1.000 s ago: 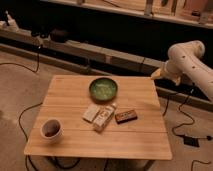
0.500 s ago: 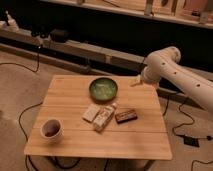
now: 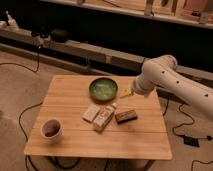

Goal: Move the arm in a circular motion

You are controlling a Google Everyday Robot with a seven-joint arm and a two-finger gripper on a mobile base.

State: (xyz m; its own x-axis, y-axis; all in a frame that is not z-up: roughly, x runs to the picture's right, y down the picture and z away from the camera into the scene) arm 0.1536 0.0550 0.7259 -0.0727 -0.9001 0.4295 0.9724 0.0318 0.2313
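Observation:
The arm (image 3: 172,82) is a thick, glossy white tube with small dark dots. It reaches in from the right edge over the far right part of the wooden table (image 3: 75,137). Its pale yellowish end piece, the gripper (image 3: 126,92), hangs just right of the green bowl (image 3: 103,89), well above the tabletop. Nothing shows in the gripper.
On the table lie a white packet (image 3: 91,112), a tall snack box (image 3: 103,118), a brown bar (image 3: 126,116) and a cup (image 3: 51,128) at the front left. Cables (image 3: 27,112) trail on the floor. A dark shelf (image 3: 75,47) runs behind the table.
The arm has swung left from the right side, bringing its end piece from beyond the table's right edge to beside the green bowl.

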